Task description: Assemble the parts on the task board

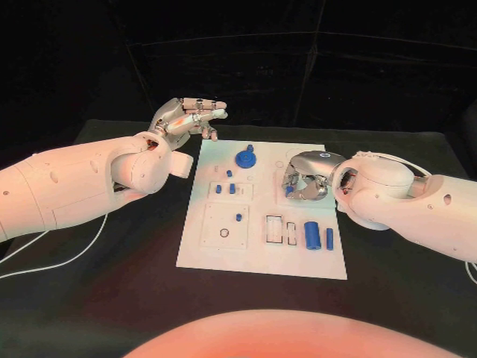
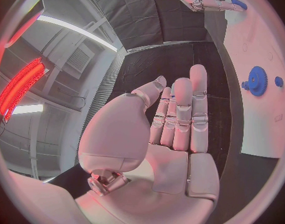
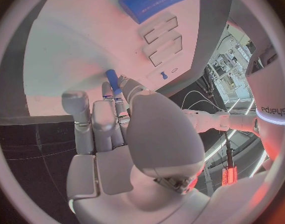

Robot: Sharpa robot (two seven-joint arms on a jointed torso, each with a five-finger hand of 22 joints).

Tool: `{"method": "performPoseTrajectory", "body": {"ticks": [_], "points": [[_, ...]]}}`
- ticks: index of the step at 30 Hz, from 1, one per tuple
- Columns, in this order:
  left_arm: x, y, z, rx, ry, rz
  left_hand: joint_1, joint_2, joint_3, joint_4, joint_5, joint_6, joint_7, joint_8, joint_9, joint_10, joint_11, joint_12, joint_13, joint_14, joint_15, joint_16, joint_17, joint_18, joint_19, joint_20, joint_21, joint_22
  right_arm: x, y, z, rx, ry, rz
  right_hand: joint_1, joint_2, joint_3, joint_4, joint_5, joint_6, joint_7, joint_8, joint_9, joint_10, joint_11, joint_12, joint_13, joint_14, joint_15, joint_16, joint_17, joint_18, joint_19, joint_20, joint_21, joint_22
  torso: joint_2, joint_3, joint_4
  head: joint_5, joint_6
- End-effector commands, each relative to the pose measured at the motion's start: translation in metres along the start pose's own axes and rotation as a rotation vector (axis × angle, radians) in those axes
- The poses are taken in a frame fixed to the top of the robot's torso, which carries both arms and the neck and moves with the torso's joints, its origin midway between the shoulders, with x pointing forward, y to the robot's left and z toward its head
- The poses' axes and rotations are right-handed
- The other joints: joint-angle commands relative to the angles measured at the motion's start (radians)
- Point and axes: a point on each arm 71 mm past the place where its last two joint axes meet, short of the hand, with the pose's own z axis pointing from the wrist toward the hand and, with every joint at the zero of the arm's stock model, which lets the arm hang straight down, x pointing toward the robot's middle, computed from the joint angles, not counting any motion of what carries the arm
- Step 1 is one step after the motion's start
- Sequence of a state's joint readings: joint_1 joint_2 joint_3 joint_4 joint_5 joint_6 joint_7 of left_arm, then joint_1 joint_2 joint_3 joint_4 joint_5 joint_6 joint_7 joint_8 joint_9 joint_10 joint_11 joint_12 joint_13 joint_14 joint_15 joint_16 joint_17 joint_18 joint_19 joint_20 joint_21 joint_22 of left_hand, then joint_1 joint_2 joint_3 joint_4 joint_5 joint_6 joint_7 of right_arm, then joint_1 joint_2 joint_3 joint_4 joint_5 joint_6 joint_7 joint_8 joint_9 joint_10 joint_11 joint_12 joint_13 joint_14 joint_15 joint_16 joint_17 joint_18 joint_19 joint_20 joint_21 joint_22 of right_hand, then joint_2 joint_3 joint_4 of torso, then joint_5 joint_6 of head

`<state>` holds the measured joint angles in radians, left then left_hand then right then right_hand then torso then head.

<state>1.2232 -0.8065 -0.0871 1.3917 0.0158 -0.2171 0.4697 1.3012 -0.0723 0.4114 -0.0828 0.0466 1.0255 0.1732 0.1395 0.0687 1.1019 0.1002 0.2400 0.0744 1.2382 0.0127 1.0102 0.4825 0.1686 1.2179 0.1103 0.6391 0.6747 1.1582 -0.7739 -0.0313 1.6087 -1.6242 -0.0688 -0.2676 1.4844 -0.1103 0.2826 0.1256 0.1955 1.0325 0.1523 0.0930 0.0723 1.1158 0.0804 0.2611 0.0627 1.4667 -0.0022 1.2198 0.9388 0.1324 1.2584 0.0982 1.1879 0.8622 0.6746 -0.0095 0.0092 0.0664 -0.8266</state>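
Right wrist view shows our right hand (image 3: 120, 134) pinching a small blue peg (image 3: 112, 81) at its fingertips (image 3: 108, 92), low over the white board (image 3: 74, 45), near its right-hand middle. We judge we should keep the peg upright and line it over its hole before pressing. Our left hand (image 1: 187, 117) hovers off the board's far-left corner, fingers loosely curled, holding nothing

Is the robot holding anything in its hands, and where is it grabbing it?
The right hand pinches a small blue peg by one end; the left hand holds nothing.
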Motion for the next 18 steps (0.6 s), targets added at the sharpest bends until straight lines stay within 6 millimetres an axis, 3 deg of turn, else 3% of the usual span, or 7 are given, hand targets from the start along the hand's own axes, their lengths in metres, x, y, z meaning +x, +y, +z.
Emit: {"method": "performPoseTrajectory", "body": {"ticks": [1,11,15,18], "points": [[0.001,-0.001,0.0,0.008,0.012,-0.008,-0.001,0.003,-0.005,-0.001,0.003,-0.006,0.004,-0.002,-0.001,-0.008,0.003,0.004,-0.001,-0.008,0.003,-0.005,-0.002,0.013,-0.006,0.003,-0.005,-0.001,0.002,0.002,0.001,-0.018,0.027,-0.008,-0.004,-0.01,0.018,0.0,-0.006,0.013,0.001,0.0,-0.002,0.017,-0.001,-0.014,-0.001,0.011,-0.005,0.008,0.003,-0.002,0.009,-0.001,0.008,0.005,0.0,-0.0004,-0.0008,0.0,-0.001],[0.001,-0.001,0.0,0.007,0.011,-0.008,-0.001,0.003,-0.005,-0.001,0.003,-0.006,0.004,-0.002,-0.001,-0.008,0.003,0.004,-0.001,-0.008,0.003,-0.005,-0.002,0.013,-0.006,0.003,-0.005,-0.001,0.001,0.001,0.001,-0.01,0.02,-0.01,-0.003,-0.01,0.059,-0.007,-0.008,0.045,-0.006,0.006,0.0,0.056,-0.009,-0.034,0.001,0.013,-0.011,0.021,0.018,-0.005,0.016,-0.005,0.021,0.023,0.0,-0.0003,-0.0003,-0.001,-0.002],[0.0,-0.001,0.0,0.007,0.01,-0.008,-0.001,0.003,-0.005,-0.001,0.003,-0.006,0.004,-0.002,-0.001,-0.008,0.003,0.004,-0.001,-0.008,0.003,-0.005,-0.002,0.013,-0.006,0.003,-0.005,-0.001,-0.004,0.002,0.0,-0.023,-0.051,-0.003,0.013,0.007,0.094,-0.024,-0.047,0.075,-0.016,0.016,0.003,0.091,-0.019,-0.034,0.005,0.017,-0.019,0.034,0.033,-0.008,0.025,-0.012,0.036,0.046,-0.001,0.0005,-0.0011,-0.002,-0.001],[0.0,-0.002,0.0,0.007,0.01,-0.008,-0.001,0.003,-0.005,-0.001,0.003,-0.006,0.004,-0.002,-0.001,-0.008,0.003,0.004,-0.001,-0.008,0.003,-0.005,-0.002,0.013,-0.006,0.003,-0.005,-0.001,-0.008,0.003,-0.002,-0.046,-0.115,0.014,0.026,0.005,0.116,-0.044,-0.054,0.086,-0.018,0.017,0.004,0.107,-0.023,-0.035,0.007,0.017,-0.024,0.039,0.039,-0.008,0.025,-0.017,0.04,0.048,-0.001,0.0003,-0.0022,-0.003,0.0]]}}
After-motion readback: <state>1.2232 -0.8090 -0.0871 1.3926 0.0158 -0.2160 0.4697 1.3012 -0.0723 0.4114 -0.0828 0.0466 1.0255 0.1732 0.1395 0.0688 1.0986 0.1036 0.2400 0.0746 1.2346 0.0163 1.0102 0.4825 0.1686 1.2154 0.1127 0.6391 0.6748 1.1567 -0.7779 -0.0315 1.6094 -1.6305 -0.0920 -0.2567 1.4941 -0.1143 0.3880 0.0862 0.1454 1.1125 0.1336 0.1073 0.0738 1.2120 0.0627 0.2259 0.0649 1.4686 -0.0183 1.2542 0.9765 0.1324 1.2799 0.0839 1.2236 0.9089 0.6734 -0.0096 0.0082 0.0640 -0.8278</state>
